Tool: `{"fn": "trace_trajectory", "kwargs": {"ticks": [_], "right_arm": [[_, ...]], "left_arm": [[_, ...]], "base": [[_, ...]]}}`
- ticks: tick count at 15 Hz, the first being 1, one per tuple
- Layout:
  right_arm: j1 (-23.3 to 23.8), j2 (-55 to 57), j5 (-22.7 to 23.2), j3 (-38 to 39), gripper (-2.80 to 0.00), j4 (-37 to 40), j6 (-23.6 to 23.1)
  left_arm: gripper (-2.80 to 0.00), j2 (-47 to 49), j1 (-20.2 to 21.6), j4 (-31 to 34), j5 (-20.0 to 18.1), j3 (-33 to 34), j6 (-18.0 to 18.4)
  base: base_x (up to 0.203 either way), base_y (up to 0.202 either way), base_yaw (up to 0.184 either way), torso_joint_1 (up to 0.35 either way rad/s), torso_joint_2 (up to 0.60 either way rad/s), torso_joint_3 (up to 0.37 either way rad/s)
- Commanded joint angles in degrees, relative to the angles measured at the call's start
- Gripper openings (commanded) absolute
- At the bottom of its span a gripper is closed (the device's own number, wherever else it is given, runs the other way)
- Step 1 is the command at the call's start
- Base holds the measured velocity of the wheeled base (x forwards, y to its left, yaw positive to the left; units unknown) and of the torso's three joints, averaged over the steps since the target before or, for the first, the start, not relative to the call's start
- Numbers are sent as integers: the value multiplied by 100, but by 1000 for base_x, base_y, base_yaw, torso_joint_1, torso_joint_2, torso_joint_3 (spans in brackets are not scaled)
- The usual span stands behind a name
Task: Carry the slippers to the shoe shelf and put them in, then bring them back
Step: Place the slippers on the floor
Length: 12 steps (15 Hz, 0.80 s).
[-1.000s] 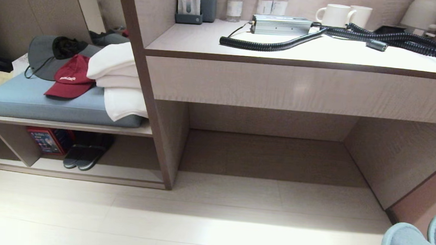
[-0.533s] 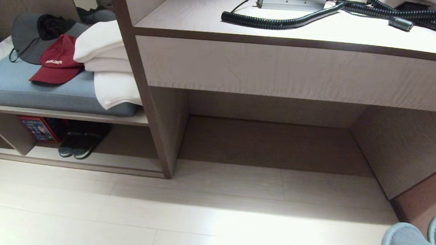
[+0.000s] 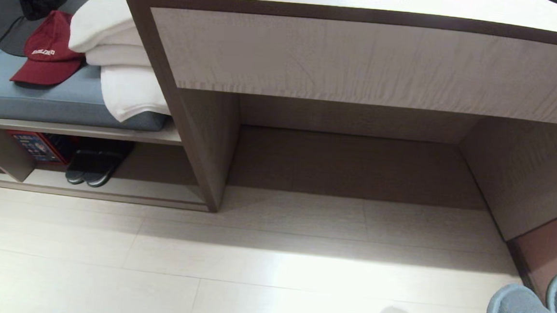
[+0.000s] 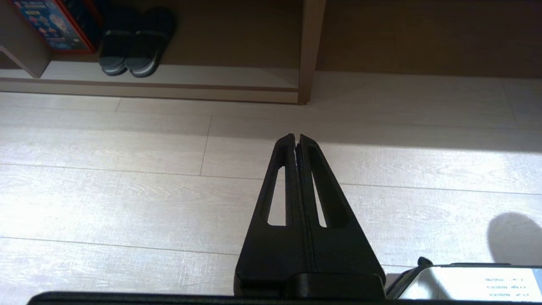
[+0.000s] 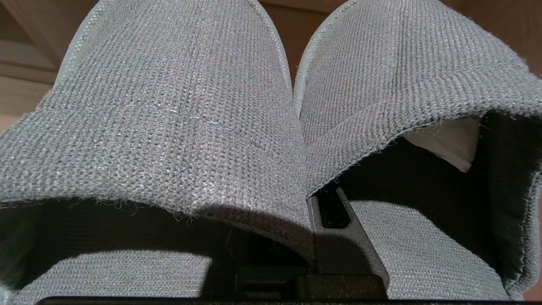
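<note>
Slipper carry toward shelf

Head view: we see the slippers at 4 o'clock and the shoe shelf at 9 o'clock.
Left wrist view: left gripper closed, empty.
Right wrist view: right gripper pinches both slippers' inner edges. We advise a firm pinch and a low approach beside the dark slides.

Ahead of the left gripper, bare floor runs clear to the shoe shelf. There, dark slides and a red box fill its far-left end. Grey knit slippers crowd the right gripper.
</note>
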State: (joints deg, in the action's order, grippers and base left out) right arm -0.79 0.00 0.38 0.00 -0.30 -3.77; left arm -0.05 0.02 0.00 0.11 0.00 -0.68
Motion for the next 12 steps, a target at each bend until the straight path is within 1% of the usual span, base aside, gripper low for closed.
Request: {"fn": "trace_trajectory", "kwargs": {"ticks": [1, 12], "right_arm": [[0, 0, 6, 0, -280, -5, -1], [0, 9, -47, 0, -280, -13, -10]], "left_arm": [[-280, 5, 6, 0, 7, 9, -2], [-280, -3, 6, 0, 7, 9, -4]], "base": [[0, 0, 0, 5, 1, -200], [0, 0, 0, 3, 3, -198]]}}
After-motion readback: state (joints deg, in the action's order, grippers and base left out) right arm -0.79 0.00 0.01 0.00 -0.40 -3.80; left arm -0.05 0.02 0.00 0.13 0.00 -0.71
